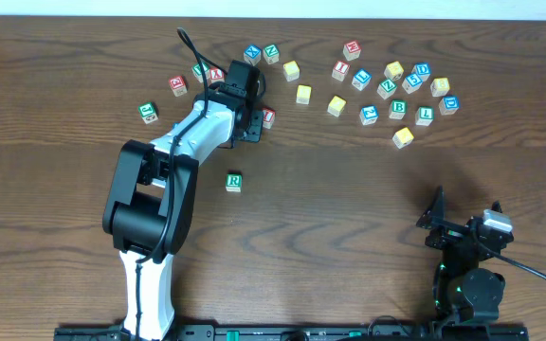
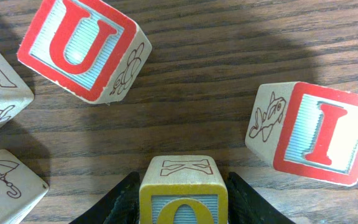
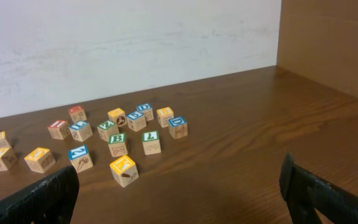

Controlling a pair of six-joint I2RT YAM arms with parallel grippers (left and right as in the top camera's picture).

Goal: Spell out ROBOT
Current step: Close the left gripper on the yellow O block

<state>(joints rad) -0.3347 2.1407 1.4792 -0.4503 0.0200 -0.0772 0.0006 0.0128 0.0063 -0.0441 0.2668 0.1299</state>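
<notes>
Between left jaws sits a yellow O cube (image 2: 183,194).
</notes>
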